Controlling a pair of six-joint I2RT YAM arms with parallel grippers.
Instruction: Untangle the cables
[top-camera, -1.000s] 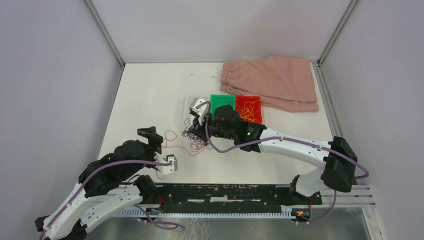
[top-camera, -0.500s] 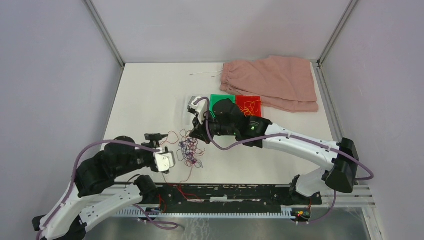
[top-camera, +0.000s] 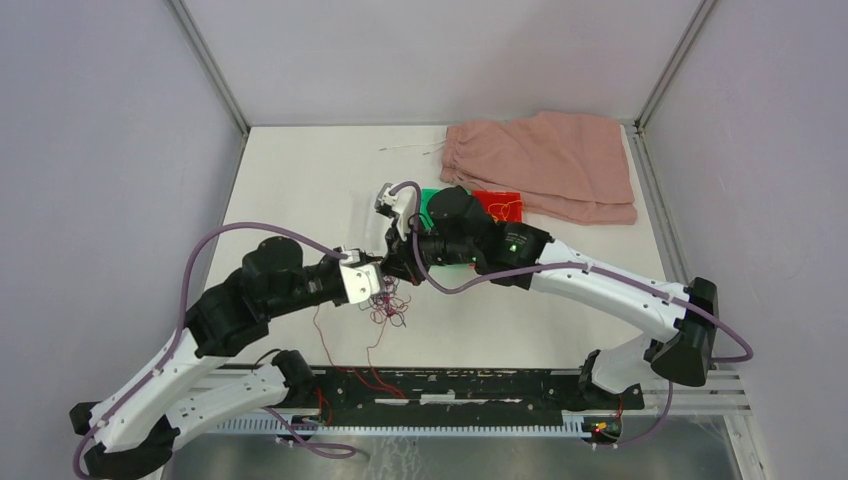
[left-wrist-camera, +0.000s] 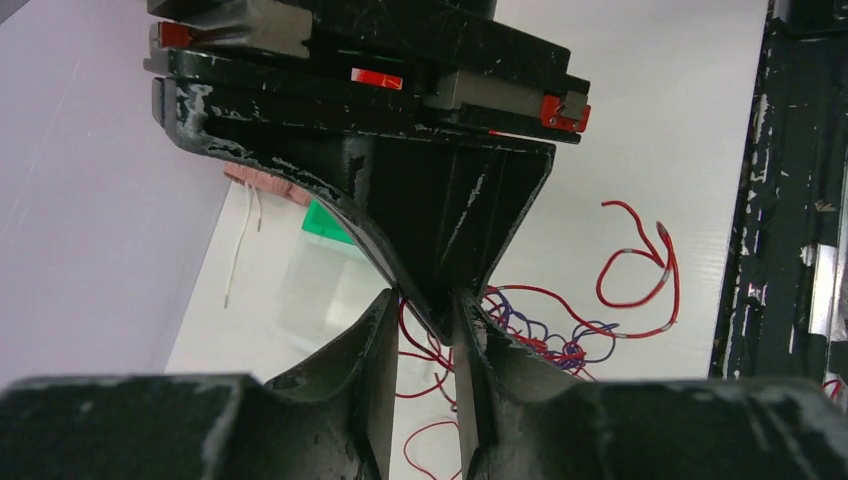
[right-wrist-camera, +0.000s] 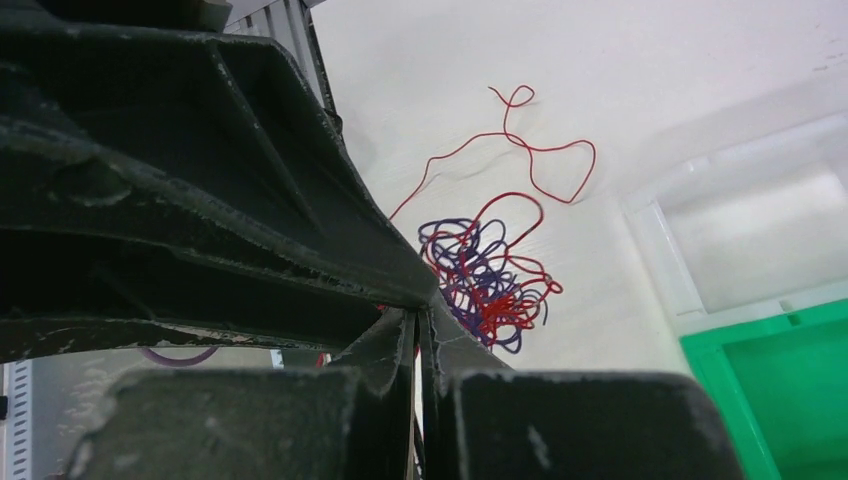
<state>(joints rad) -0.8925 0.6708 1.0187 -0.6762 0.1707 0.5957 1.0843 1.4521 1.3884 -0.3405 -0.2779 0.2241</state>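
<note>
From above, your left gripper (top-camera: 373, 284) and right gripper (top-camera: 393, 264) stand tip to tip near the middle of the table (top-camera: 290, 190), at the far edge of the cables (top-camera: 388, 303). These are a small red and purple clump hanging above the white surface. One red strand (top-camera: 372, 355) trails from it toward the near edge. Behind the right arm sit a green tray (top-camera: 431, 199) and a red tray (top-camera: 490, 200) with yellow strands (top-camera: 506, 209) in it. A pink cloth (top-camera: 545, 165) lies at the far right corner.

In the left wrist view, your left fingers stand a narrow gap apart, with the right gripper's pointed tip poking into that gap. Red wire shows through it, yet you cannot tell whether any is pinched. The clump hangs above the table just beyond, to the right.

In the right wrist view, your right fingers are pressed together, and whether a strand is caught between them does not show. The clump hangs beyond the tips, beside a clear tray (right-wrist-camera: 750, 235)
</note>
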